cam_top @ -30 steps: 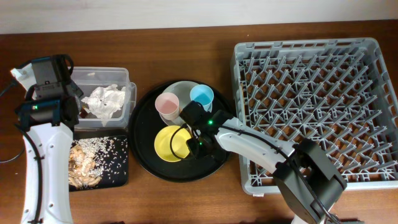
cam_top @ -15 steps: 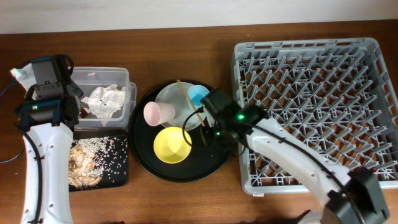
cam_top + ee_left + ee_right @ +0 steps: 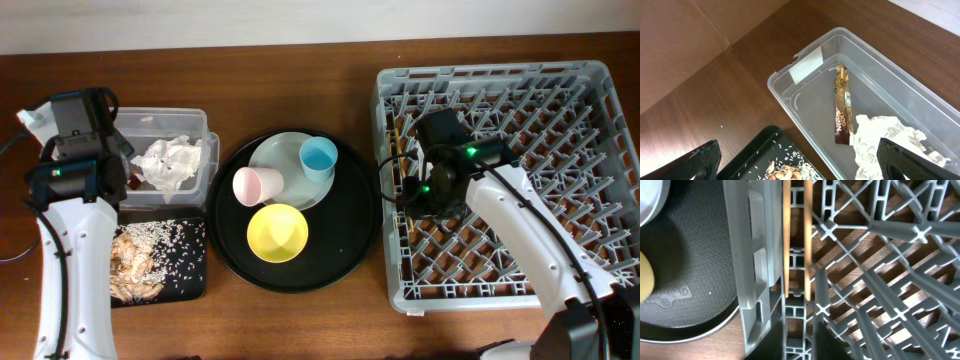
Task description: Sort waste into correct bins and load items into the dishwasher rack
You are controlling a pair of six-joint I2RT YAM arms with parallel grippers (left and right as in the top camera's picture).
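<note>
Sitting to the right of the pair of thin wooden chopsticks (image 3: 786, 240), the right gripper (image 3: 797, 335) has jaws I can't call gripping or free; sticks run along the large grey pegged plastic dishwasher rack (image 3: 490, 68) wall, likely to settle flat. Left gripper (image 3: 812, 162): jaws wide, empty.

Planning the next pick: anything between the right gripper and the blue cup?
Only the rack's left wall, which the right gripper hangs at. From there, bare round tray runs to the blue cup; the pink cup and bowl sit off that line.
</note>
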